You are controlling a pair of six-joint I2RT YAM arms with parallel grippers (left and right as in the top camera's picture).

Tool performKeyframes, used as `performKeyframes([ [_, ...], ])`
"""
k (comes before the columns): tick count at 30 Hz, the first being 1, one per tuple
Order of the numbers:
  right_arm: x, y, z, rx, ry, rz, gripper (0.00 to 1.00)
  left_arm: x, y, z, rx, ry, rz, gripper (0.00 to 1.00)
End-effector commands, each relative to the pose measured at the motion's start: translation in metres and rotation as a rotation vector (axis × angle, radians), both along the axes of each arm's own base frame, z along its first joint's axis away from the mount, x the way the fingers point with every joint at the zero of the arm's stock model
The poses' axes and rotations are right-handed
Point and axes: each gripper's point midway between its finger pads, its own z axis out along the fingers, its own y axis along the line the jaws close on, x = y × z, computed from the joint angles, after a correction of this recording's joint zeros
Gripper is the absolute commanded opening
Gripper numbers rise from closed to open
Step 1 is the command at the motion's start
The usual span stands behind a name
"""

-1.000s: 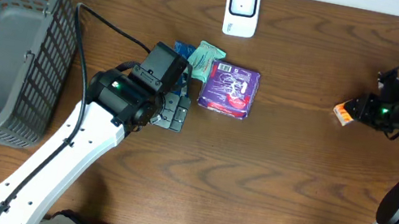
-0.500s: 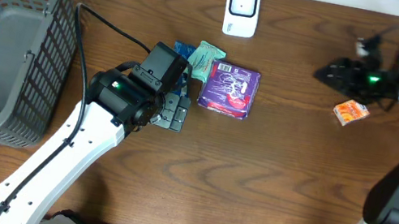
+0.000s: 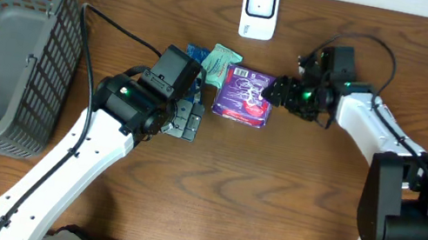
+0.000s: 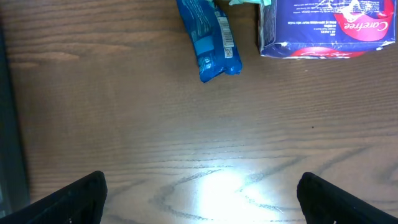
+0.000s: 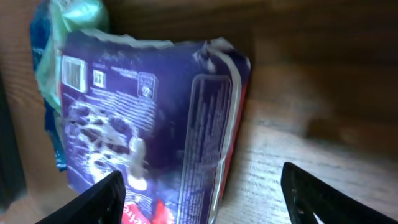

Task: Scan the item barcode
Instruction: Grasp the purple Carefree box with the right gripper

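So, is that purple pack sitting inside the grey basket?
No, the purple pack lies on the wooden table, well apart from the grey basket at the table's left end.

purple pack [image 4: 329, 28] cropped, blue packet [image 4: 208, 37] cropped

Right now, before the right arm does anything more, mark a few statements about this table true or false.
1. The purple package lies on the table, outside the basket. True.
2. The left gripper is shut on the blue packet. False: it is open above bare wood, and the packet lies ahead of it.
3. The right gripper is open at the purple package's side. True.
4. The white scanner sits inside the basket. False: it is on the table, beyond the purple package.
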Motion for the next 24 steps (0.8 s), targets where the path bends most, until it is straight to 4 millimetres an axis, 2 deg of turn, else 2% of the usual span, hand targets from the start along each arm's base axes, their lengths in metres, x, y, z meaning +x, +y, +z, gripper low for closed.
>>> performKeyframes([
  [1, -0.010, 0.007, -0.014, 0.032, 0.048, -0.051, 0.73, 0.000, 0.002, -0.002, 0.009, 0.004, 0.003, 0.98],
  [3, -0.014, 0.014, -0.020, 0.057, 0.035, -0.031, 0.68, 0.000, 0.002, -0.002, 0.009, 0.004, 0.003, 0.98],
  [7, -0.020, 0.018, -0.030, 0.067, 0.031, -0.048, 0.68, 0.000, 0.002, -0.002, 0.009, 0.004, 0.003, 0.98],
  [10, -0.018, 0.019, -0.030, 0.074, 0.014, -0.053, 0.54, 0.000, 0.002, -0.002, 0.009, 0.004, 0.003, 0.98],
  [11, -0.017, 0.019, -0.030, 0.075, 0.009, -0.053, 0.43, 0.000, 0.002, -0.002, 0.009, 0.004, 0.003, 0.98],
  [12, -0.015, 0.018, -0.029, 0.076, 0.003, -0.054, 0.16, 0.000, 0.002, -0.002, 0.009, 0.004, 0.003, 0.98],
  [13, -0.015, 0.018, -0.029, 0.077, 0.003, -0.055, 0.02, 0.000, 0.002, -0.002, 0.009, 0.004, 0.003, 0.98],
  [17, -0.011, 0.013, -0.020, 0.074, -0.027, -0.051, 0.01, 0.000, 0.002, -0.002, 0.009, 0.004, 0.003, 0.98],
  [19, -0.005, 0.006, -0.003, 0.055, -0.087, -0.041, 0.01, 0.000, 0.002, -0.002, 0.009, 0.004, 0.003, 0.98],
  [22, 0.002, -0.016, 0.021, -0.059, -0.154, -0.092, 0.01, 0.000, 0.002, -0.002, 0.009, 0.004, 0.003, 0.98],
  [24, 0.005, -0.043, 0.048, -0.233, -0.240, -0.114, 0.01, 0.000, 0.002, -0.002, 0.009, 0.004, 0.003, 0.98],
])
